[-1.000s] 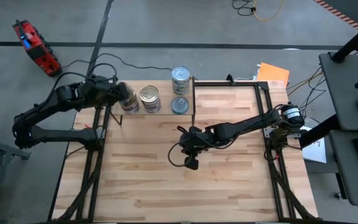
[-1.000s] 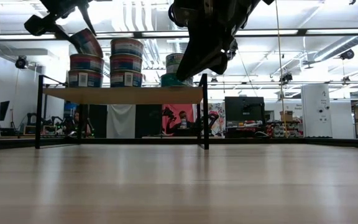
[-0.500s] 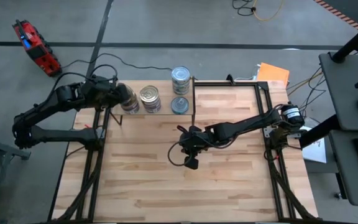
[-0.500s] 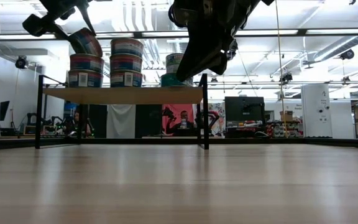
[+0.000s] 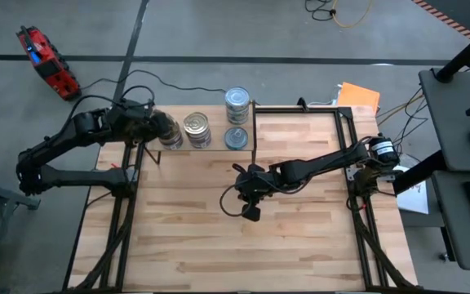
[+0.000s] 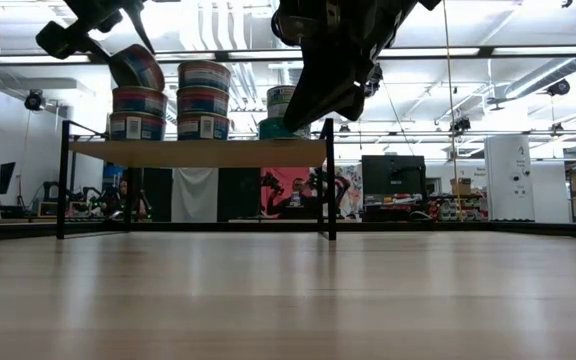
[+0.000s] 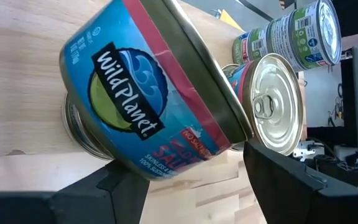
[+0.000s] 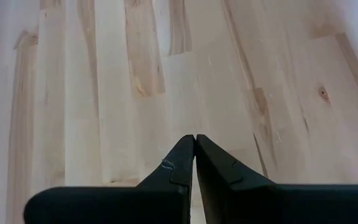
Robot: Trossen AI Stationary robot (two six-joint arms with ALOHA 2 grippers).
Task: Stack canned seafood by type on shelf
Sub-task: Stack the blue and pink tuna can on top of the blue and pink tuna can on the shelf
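Shelf (image 6: 198, 152), left claw (image 7: 191, 177) gripping tilted tin (image 7: 148, 93) (label legible)

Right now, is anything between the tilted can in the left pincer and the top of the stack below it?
Nothing visible: the left pincer holds the Wild Planet can tilted directly above the two-can stack, only air between them.

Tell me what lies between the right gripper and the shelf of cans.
Nothing: in the high view, only bare tabletop separates the shut right gripper from the shelf. The left gripper holds a tilted can at the shelf's left stack.
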